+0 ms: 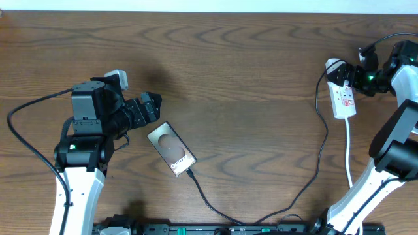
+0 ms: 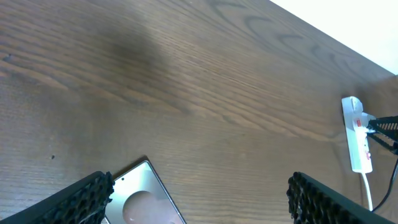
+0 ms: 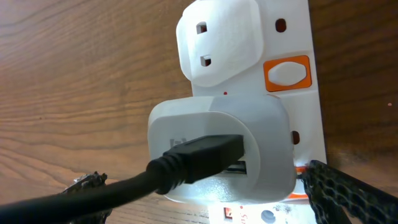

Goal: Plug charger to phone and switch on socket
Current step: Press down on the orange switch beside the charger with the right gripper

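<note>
The small white power strip (image 3: 298, 37) with orange-red switch surrounds lies at the far right of the brown wood-grain table (image 1: 248, 52). One of its outlets holds a white square adapter (image 3: 249, 130), and the adapter's port holds the thick end of the long thin black charger cable (image 1: 320, 140). A second white block (image 3: 217, 43) with two slots fills the outlet beside it. The cable loops across the table to the flat bronze-brown phone (image 1: 171, 149), its small tip at the phone's near end, though whether it is fully seated cannot be told. The right gripper (image 1: 358, 73) is over the strip, its fingers (image 3: 348, 193) apart on either side of the adapter, clamping nothing. The left gripper (image 1: 151, 108) hovers just beside the phone's far end, fingers wide apart and empty.
</note>
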Available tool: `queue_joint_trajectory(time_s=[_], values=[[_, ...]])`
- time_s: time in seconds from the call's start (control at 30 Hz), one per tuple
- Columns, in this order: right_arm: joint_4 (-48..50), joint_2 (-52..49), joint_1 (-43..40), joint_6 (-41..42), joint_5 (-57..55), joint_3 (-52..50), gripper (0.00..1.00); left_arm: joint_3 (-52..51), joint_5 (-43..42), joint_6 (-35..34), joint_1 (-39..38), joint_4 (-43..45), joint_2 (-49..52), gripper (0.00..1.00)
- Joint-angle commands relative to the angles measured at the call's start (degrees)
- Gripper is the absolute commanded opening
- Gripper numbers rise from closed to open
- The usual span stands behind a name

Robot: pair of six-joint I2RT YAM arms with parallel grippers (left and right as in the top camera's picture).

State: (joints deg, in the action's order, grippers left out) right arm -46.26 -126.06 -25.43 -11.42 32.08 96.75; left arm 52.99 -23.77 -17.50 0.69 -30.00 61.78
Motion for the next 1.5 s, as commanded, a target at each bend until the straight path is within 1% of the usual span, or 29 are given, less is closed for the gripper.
queue_joint_trajectory(time_s=[0.0, 0.33, 0.7, 1.47], values=[[-0.9, -0.6, 0.0, 0.3, 0.0, 0.9, 0.99, 0.6, 0.5, 1.2, 0.2, 0.1, 0.0, 0.92], [-2.8, -0.6, 0.0, 0.7, 2.8, 0.9, 0.99, 0.6, 0.5, 1.2, 0.2, 0.1, 0.0, 0.92], [-2.5, -0.6, 0.2, 0.7, 5.9, 0.9, 0.99, 0.6, 0.5, 1.2, 0.2, 0.1, 0.0, 0.92], [-3.8, -0.6, 2.5, 2.8, 7.3, -0.1, 0.99, 0.6, 0.5, 1.2, 0.2, 0.1, 0.0, 0.92]])
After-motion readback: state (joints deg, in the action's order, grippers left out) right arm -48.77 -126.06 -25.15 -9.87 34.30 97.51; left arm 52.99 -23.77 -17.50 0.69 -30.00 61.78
